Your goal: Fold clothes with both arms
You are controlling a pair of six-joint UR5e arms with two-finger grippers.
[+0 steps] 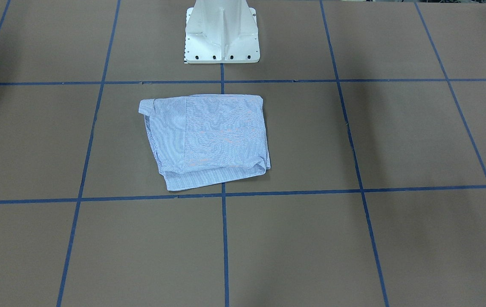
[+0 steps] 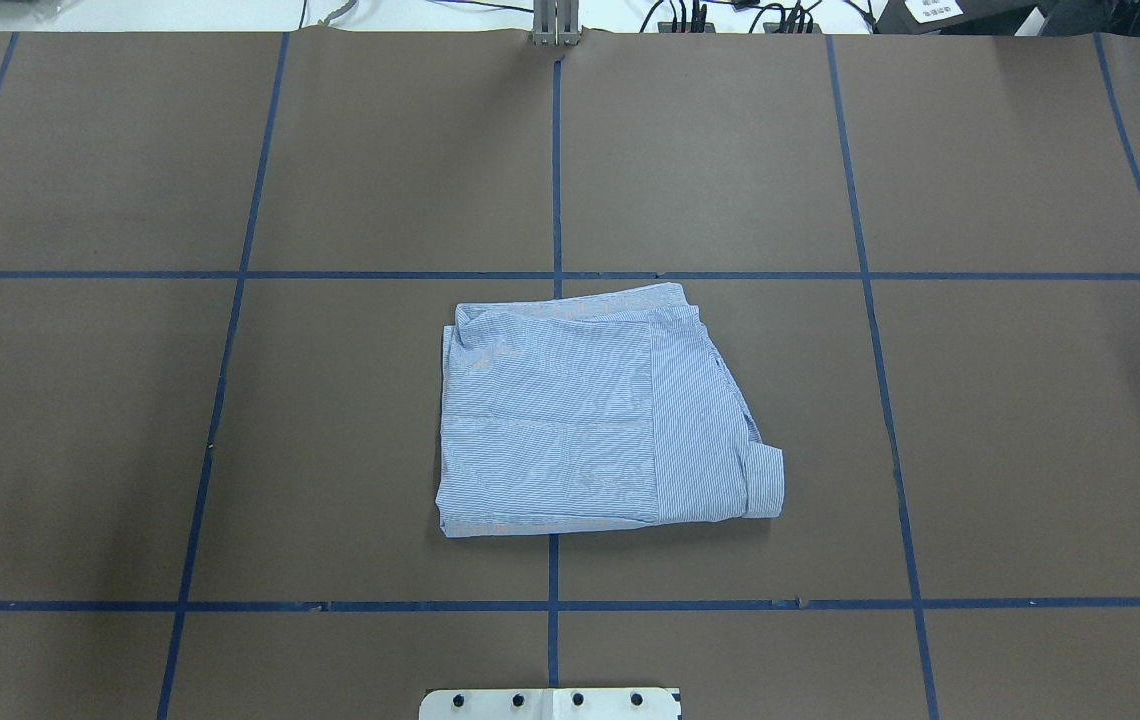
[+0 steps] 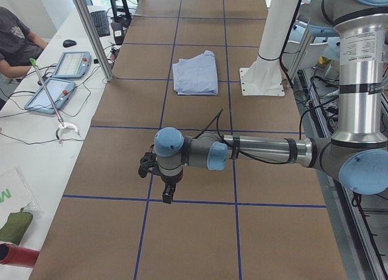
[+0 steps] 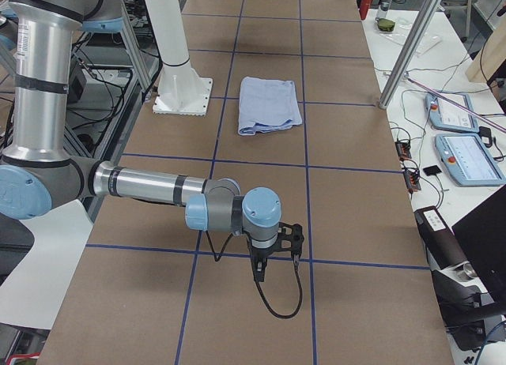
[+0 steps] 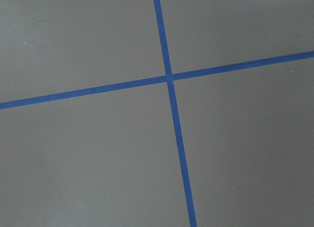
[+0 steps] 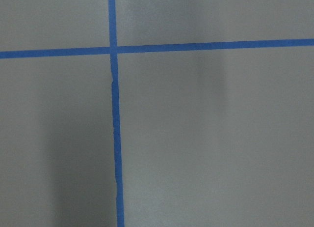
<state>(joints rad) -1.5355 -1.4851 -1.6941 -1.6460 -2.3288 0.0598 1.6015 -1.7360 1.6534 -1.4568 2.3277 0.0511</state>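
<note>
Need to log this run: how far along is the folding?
Done: the shirt lies folded in a compact rectangle. In hand: nothing; the left gripper and right gripper hang far from it, near the table's ends. Left: seemingly nothing, though one cuff juts out.

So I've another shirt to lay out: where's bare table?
The taped squares on both sides of the folded striped shirt are bare, and so is the row in front of it. The centre is taken: shirt, with the white pedestal base behind. The left arm and right arm overhang the table ends.
</note>
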